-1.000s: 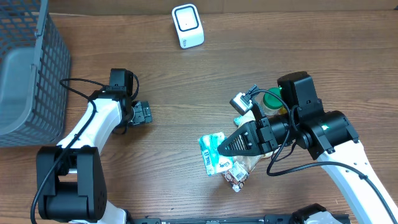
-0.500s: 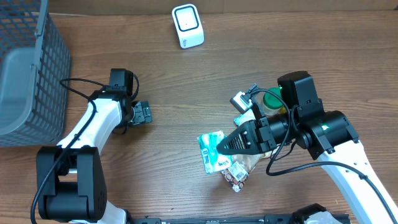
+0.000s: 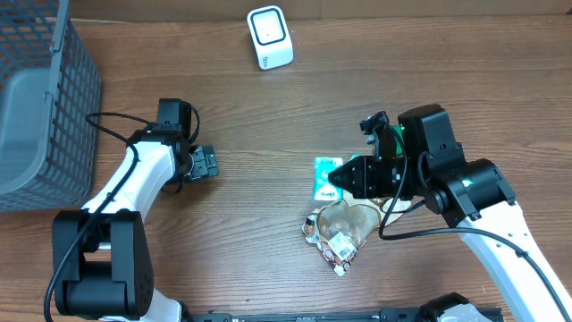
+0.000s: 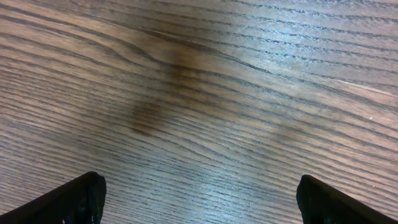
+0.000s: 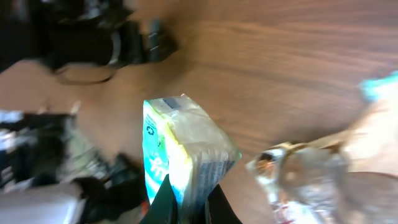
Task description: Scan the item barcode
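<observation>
Overhead: right gripper [image 3: 338,176] clamped tight on teal packet [image 3: 323,178].
Left gripper [image 3: 204,163] gaping wide, holding nothing, well left of packet.

No word, brand or number legible in any view.
Packet [image 5: 186,149], clamped in right gripper [image 5: 189,202]: small dark round symbol [image 5: 151,129] on teal-white face, just above gripper tip. White lettering under symbol blurred, unreadable.
Pouch [image 3: 344,228], near gripper tip: white label [image 3: 340,243], print too small to read.
</observation>
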